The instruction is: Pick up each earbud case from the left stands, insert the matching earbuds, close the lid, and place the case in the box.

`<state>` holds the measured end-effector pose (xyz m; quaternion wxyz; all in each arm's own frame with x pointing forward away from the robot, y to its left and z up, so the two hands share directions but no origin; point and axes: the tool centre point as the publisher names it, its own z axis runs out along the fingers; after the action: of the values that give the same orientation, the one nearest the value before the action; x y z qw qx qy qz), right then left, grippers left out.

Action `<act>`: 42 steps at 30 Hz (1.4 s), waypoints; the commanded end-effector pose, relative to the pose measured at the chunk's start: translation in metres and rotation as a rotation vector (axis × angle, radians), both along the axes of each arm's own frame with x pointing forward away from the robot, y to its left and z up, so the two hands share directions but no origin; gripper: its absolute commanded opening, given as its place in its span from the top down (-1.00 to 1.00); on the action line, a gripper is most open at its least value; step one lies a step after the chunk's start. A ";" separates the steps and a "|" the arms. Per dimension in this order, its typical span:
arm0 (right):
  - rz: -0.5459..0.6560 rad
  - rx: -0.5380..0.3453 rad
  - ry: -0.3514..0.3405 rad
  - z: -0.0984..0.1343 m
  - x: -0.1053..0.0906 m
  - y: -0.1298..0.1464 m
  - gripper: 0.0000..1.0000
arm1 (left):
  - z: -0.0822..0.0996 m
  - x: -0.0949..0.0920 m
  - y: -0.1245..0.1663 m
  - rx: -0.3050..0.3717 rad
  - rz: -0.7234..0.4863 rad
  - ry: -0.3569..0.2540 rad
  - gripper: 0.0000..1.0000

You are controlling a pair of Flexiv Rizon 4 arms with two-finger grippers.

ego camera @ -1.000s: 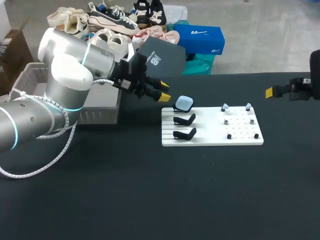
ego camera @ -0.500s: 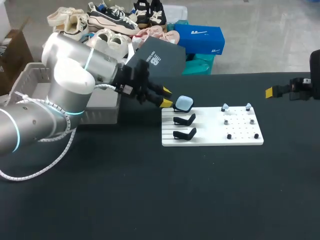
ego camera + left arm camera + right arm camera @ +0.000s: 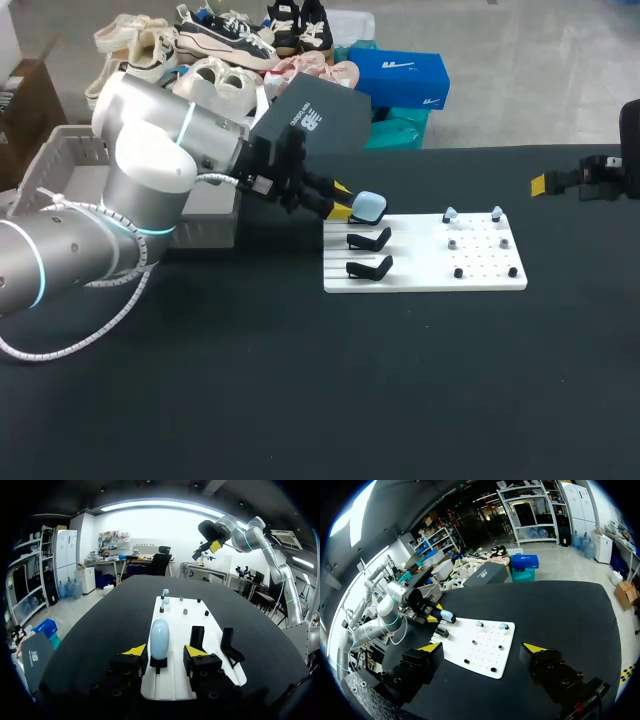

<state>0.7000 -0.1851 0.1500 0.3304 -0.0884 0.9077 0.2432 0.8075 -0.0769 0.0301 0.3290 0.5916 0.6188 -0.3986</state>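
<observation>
Pale-blue earbud case point(image 3: 369, 207) sits on its black stand at the corner of the white board point(image 3: 425, 280) closest to the left pincer point(image 3: 343, 200).

Head view:
- Left arm is low over the black bench point(image 3: 300, 380). The left pincer's yellow tips are apart, one on either side of the case's near end. Contact cannot be judged from this view.
- Two empty stands point(image 3: 371, 240) are in a row beside the case, off to one side of the pincer.
- Two pale earbuds point(image 3: 450, 214) sit on pegs well ahead of the pincer, past the case.
- Grey box point(image 3: 200, 230) is behind the pincer, beside the arm.
- Right pincer point(image 3: 545, 183) is well apart from the board. Only one yellow tip shows.

Left wrist view:
- Left pincer point(image 3: 165, 651) has its fingers apart, with the case point(image 3: 159, 638) upright between them. It is close to one finger, with a clear gap to the other, so it is not clamped.
- Empty stands point(image 3: 196, 636) are just ahead of the other finger.
- Earbuds point(image 3: 165, 593) are far ahead, at the end of the board point(image 3: 175, 615).

Right wrist view:
- Right pincer point(image 3: 482, 648) has its fingers wide apart above the bench, with the board point(image 3: 485, 652) showing between them.
- Case point(image 3: 447, 615) is well ahead at the board's far corner, with the left pincer point(image 3: 435, 613) around it.
- Earbuds point(image 3: 479, 623) are ahead, nearer than the case.
</observation>
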 end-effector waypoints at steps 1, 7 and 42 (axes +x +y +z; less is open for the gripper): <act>0.000 0.000 0.000 0.000 0.000 0.000 -1.00 | -0.003 0.001 -0.005 -0.006 0.004 -0.003 0.06; 0.000 0.000 0.000 0.000 0.000 0.000 -1.00 | -0.005 0.000 -0.010 -0.005 -0.005 -0.002 0.07; 0.000 0.000 0.000 0.000 0.000 0.000 -1.00 | -0.013 0.009 -0.021 -0.011 0.033 -0.024 0.13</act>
<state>0.7000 -0.1851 0.1500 0.3304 -0.0884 0.9077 0.2432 0.8163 -0.0968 0.0184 0.3444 0.5848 0.6220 -0.3905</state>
